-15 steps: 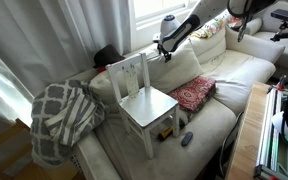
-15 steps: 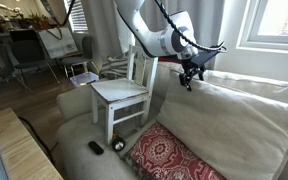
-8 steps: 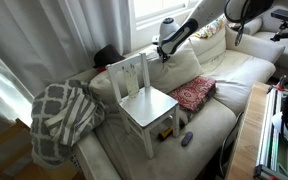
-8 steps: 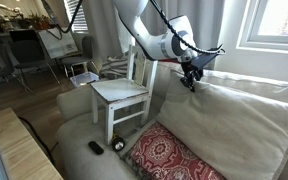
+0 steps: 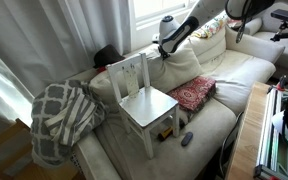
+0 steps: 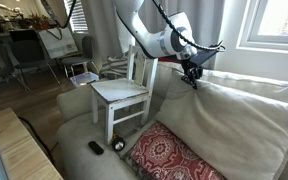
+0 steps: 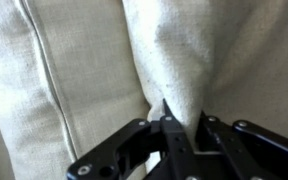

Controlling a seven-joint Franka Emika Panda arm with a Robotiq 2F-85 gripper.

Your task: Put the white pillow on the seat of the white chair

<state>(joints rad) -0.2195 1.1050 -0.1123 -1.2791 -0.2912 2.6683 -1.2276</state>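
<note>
Pillow (image 5: 181, 68) stood propped against sofa (image 5: 236, 72) back, just beside chair (image 5: 150, 104), seat bare. Gripper (image 7: 182, 126) pinched thin fabric fold at pillow's top edge. Likely risks: scant bite slipping on lift, wide pillow snagging chair's backrest.

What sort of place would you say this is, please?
Most likely a home living room: a cream sofa sits under a curtained window, with a red cushion and a lattice blanket on it. Dark chairs stand further back in the room.
</note>
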